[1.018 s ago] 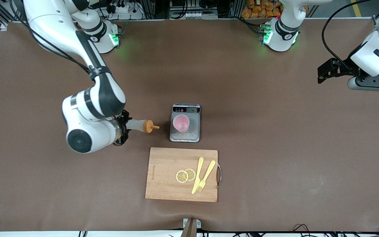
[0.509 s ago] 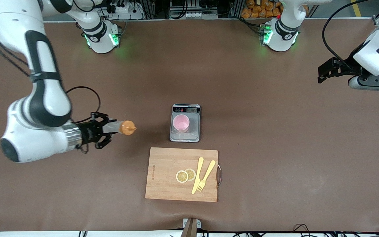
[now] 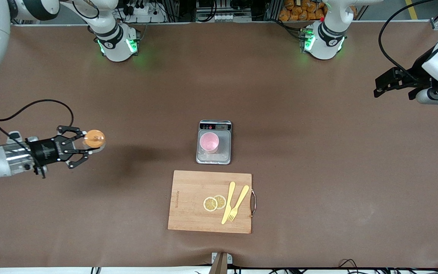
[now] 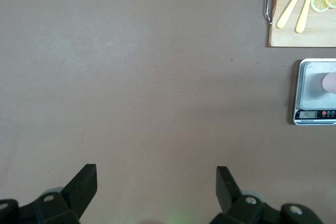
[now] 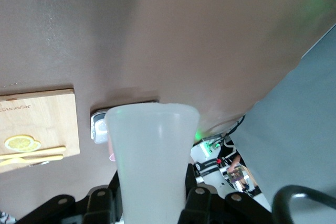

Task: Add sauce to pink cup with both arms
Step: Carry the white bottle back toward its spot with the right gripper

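The right gripper point(image 3: 84, 146), at the frame's middle left, is squeezing the sauce point(image 3: 94, 139); the left gripper point(image 3: 384, 84), upper right, is waiting, fingers spread.

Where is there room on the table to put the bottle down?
Bare brown table lies between the scale and the left arm's end, and between the scale and the robot bases. Crowded: the cutting board, with lemon slices and cutlery.

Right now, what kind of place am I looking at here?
Most likely a robotics lab set up as a mock kitchen: two arms bolted to a brown-covered table, metal framing and cables along its edge, and props such as a scale and a cutting board.
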You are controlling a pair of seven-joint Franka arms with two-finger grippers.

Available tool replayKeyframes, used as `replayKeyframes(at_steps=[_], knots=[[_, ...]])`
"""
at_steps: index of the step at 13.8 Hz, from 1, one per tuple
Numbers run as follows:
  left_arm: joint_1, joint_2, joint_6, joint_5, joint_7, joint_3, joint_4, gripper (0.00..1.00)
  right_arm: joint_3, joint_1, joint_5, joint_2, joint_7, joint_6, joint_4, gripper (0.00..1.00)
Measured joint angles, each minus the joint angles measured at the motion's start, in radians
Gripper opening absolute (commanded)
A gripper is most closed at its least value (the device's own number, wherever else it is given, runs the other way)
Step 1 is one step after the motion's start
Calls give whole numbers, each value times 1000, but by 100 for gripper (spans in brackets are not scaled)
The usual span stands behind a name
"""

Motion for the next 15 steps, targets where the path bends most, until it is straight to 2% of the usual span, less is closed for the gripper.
replayKeyframes(at_steps=[4, 9, 15], knots=[[4, -14, 15, 0, 74, 7, 2, 100, 0, -96, 4, 35, -191, -41, -55, 38], [35, -15, 16, 0, 182, 11, 2, 100, -1, -225, 5, 147, -388, -59, -85, 38], [60, -15, 16, 3, 233, -6, -1, 100, -2, -302, 5, 263, -538, -59, -89, 38]])
